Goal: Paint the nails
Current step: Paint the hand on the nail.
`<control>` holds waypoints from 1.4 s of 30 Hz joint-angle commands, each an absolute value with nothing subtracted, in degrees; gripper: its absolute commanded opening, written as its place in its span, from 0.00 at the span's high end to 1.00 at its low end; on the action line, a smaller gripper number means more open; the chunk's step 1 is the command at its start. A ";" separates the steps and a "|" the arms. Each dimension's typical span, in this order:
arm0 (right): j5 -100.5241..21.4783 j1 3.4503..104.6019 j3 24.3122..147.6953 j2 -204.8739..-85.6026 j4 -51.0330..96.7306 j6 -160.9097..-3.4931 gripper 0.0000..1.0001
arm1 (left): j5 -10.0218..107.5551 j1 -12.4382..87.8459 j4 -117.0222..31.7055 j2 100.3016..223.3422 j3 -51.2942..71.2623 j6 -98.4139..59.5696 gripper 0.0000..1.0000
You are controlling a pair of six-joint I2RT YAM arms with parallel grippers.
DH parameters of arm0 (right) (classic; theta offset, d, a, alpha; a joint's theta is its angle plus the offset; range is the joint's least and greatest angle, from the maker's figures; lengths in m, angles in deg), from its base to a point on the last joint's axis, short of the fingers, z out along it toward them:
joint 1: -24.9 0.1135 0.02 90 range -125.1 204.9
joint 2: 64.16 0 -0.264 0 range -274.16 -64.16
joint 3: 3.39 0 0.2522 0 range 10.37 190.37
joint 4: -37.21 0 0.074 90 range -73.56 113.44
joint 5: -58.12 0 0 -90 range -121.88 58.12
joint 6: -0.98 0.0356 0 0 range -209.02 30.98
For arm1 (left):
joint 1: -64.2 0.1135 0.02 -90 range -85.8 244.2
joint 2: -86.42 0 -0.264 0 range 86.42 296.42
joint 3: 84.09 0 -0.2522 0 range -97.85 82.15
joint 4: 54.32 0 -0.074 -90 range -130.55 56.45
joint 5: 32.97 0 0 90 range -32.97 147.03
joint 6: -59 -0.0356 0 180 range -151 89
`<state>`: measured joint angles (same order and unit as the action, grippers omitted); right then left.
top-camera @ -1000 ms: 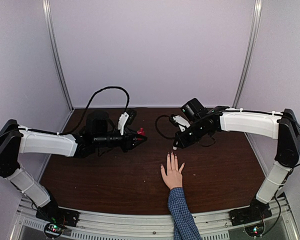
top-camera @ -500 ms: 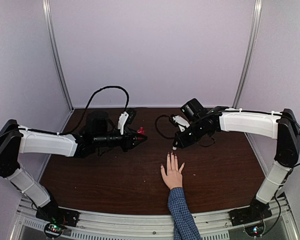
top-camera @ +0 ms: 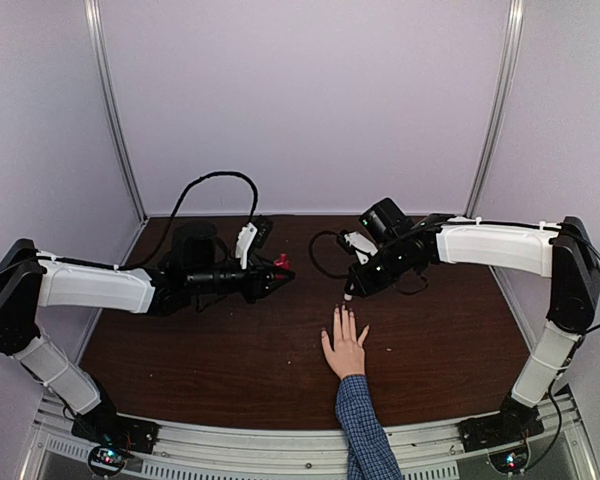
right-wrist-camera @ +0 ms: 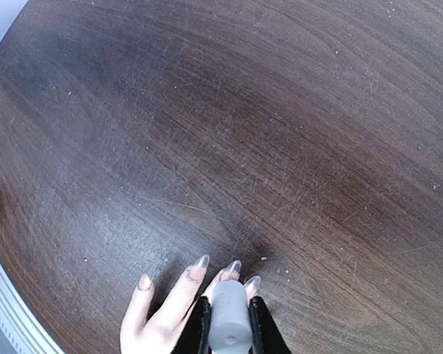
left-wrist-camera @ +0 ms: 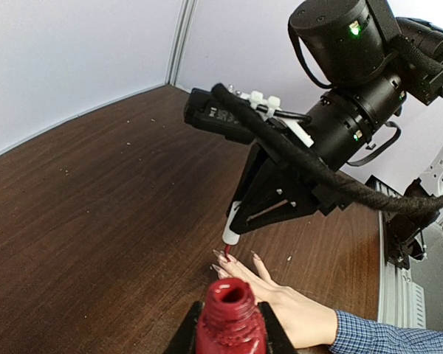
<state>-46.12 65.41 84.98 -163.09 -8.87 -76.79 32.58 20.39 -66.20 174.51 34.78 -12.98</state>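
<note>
One light-skinned human hand in a blue checked sleeve lies flat, palm down, on the dark brown wooden table. Four long pointed nails show in the right wrist view; their colour is unclear. The right gripper, clamped on one white brush cap, hangs just above the hand's fingertips. Well to the hand's left, the left gripper is clamped on one open red glass polish bottle.
</note>
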 commanded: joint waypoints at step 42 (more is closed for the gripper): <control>-45.85 64.27 86.57 -162.74 -5.77 -75.66 1.00 | 31.89 20.96 -70.24 175.09 34.83 -12.82 1.00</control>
<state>-46.10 64.71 85.02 -163.09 -7.19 -76.55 32.56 20.39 -66.25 174.55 34.78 -12.92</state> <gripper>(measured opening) 0.131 0.208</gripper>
